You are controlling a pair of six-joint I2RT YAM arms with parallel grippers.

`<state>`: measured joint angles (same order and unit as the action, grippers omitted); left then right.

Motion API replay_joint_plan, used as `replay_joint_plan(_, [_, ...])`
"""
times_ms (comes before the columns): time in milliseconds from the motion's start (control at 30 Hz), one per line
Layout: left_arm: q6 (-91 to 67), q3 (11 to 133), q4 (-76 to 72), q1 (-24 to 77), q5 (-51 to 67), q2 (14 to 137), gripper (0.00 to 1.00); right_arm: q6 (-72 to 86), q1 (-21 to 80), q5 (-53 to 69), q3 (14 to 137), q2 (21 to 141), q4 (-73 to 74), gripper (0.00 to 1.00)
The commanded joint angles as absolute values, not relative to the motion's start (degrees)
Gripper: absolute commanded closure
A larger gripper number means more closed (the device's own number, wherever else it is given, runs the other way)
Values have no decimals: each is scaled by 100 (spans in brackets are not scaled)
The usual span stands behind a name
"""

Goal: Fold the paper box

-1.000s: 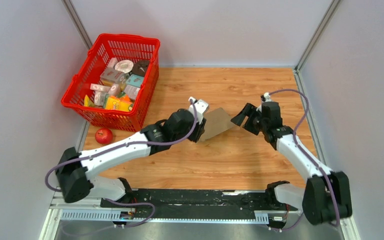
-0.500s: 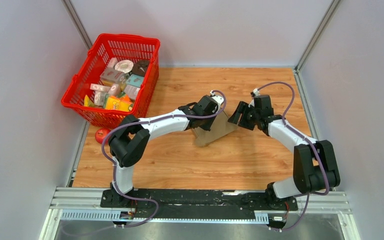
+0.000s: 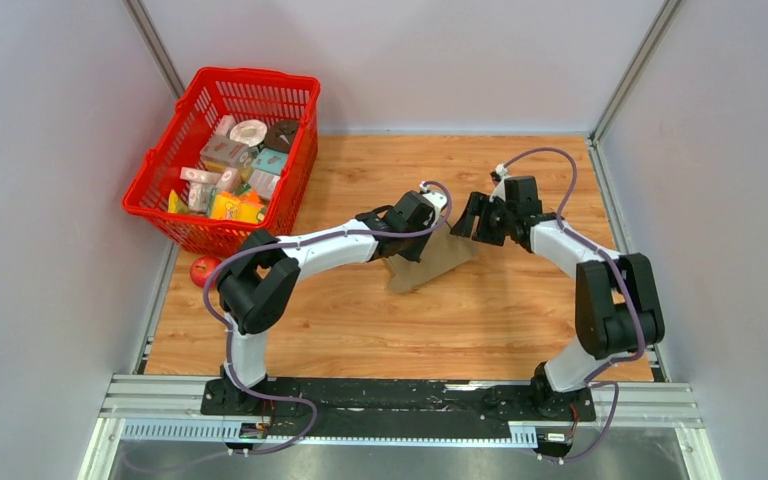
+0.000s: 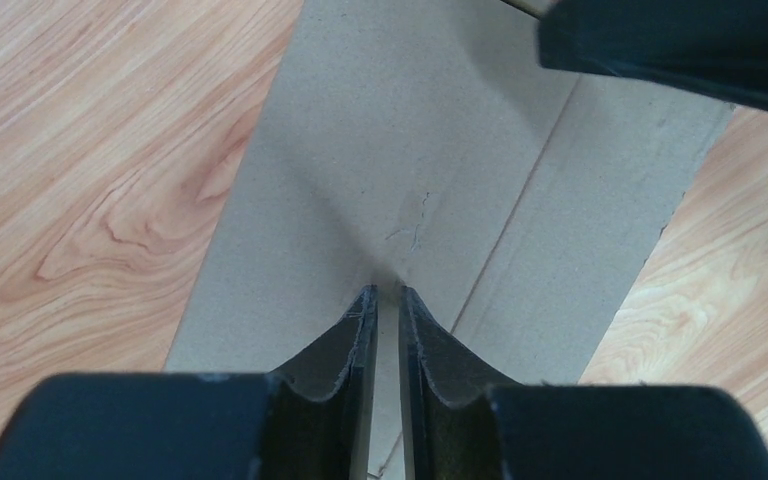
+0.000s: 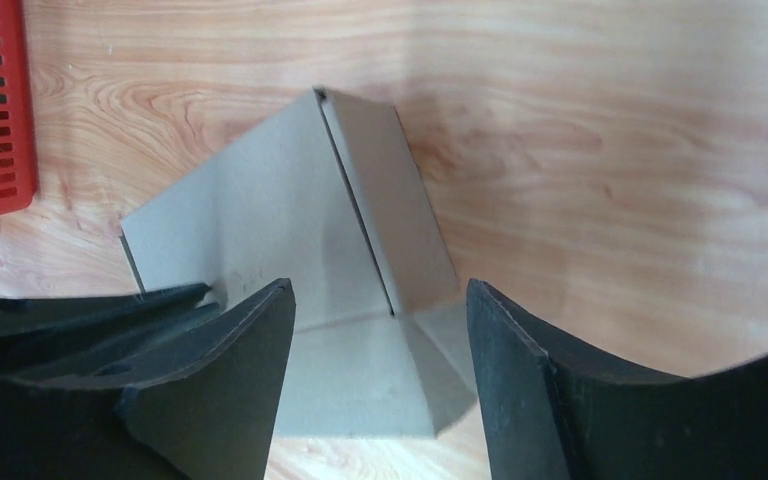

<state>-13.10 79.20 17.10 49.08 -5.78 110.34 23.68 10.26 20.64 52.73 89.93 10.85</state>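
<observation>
The brown cardboard paper box (image 3: 440, 262) is lying partly folded near the middle of the wooden counter (image 3: 360, 320). The left gripper (image 4: 388, 292) is pressing on top of its cardboard with clenched fingers. The right gripper (image 5: 380, 290) is hovering just over the box's right end, fingers spread, grasping nothing.

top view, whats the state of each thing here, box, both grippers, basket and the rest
paper box: partly folded, one panel raised off the table, not yet closed
left gripper: shut, fingertips on top of the box's cardboard, holding nothing
right gripper: open, facing the box, holding nothing
red basket: upright, filled with small packages
apple: lying beside the basket, untouched
</observation>
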Motion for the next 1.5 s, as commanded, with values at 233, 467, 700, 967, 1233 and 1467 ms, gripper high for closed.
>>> replay_joint_plan(233, [-1151, 7814, 1723, 4755, -220, 10661, 78, 1459, 896, 3278, 6451, 10283, 949, 64])
replay_joint_plan(467, [-1370, 7402, 1617, 4597, -202, 10100, 60, 1784, 739, 3489, 6144, 10485, 563, 74])
replay_joint_plan(700, [-2440, 6171, 1222, 4334, -369, 8660, 29, 2214, 370, 3612, 5643, 10512, 71, 85])
replay_joint_plan(967, [-3804, 5414, 36, 3806, 474, 8384, 27, 2452, 220, 4025, 5493, 10608, -378, 85])
replay_joint_plan(1233, [-4605, 5072, -1142, 3718, 625, 8262, 26, 2496, 211, 4052, 5458, 10565, -510, 84])
replay_joint_plan(1467, [-4729, 4940, -774, 3533, 176, 7744, 25, 2514, 299, 4061, 5476, 10494, -580, 83])
